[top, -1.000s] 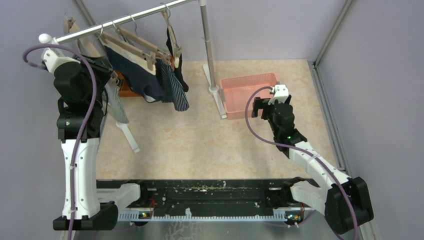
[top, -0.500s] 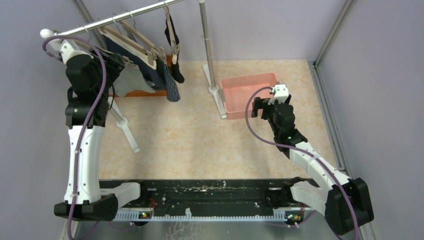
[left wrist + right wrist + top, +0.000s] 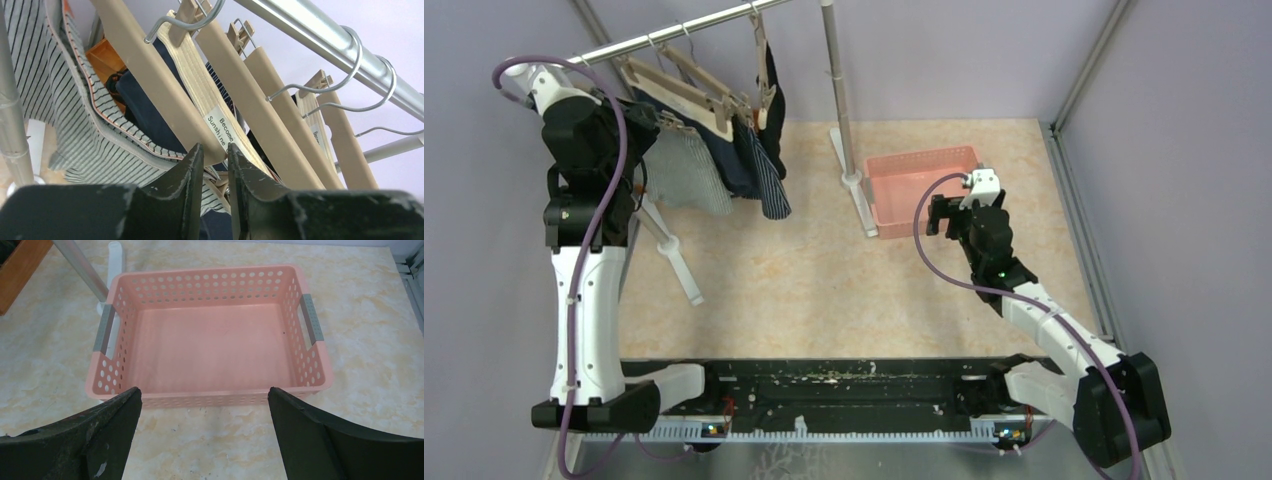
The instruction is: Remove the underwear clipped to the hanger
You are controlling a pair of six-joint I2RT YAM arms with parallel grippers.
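Observation:
Several wooden hangers (image 3: 694,90) hang on a metal rail (image 3: 684,32) at the far left. Grey striped underwear (image 3: 686,175) hangs spread below them, beside navy underwear (image 3: 749,170) and a black piece (image 3: 774,140). My left gripper (image 3: 652,125) is raised at the hangers' left end. In the left wrist view its jaws (image 3: 215,149) are closed to a narrow gap at the tip of a hanger (image 3: 150,75). A beige waistband (image 3: 200,95) lies behind. My right gripper (image 3: 939,215) is open and empty, just short of the pink basket (image 3: 924,160).
The rack's upright post (image 3: 839,90) stands left of the basket, and a white foot (image 3: 679,265) reaches onto the table. The basket (image 3: 200,271) is empty in the right wrist view. An orange-brown box (image 3: 107,55) sits behind the clothes. Purple walls close in on three sides.
My left arm has shifted slightly. The hangers have swung back up and left, and the grey striped underwear now hangs spread instead of drooping narrow. The right arm has not moved.

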